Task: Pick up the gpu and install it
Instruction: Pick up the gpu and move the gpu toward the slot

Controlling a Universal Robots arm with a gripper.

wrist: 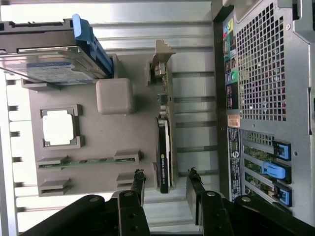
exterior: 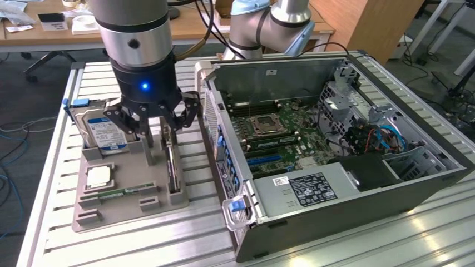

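The gpu (exterior: 173,169) stands on edge in a slot of the grey holder tray (exterior: 126,208), close to the tray edge that faces the computer case. In the wrist view the gpu (wrist: 164,147) is a thin black card with a silver end bracket at its far end. My gripper (exterior: 162,133) hangs just above the card and is open. In the wrist view my gripper (wrist: 166,179) has one finger on either side of the card's near end, with nothing between them touching.
On the tray are also a blue-labelled hard drive (exterior: 104,130), a processor chip (exterior: 99,177) and a green memory stick (exterior: 122,193). The open computer case (exterior: 334,139) lies at the exterior view's right, its rear panel (wrist: 261,73) beside the tray. A second arm (exterior: 267,25) stands behind.
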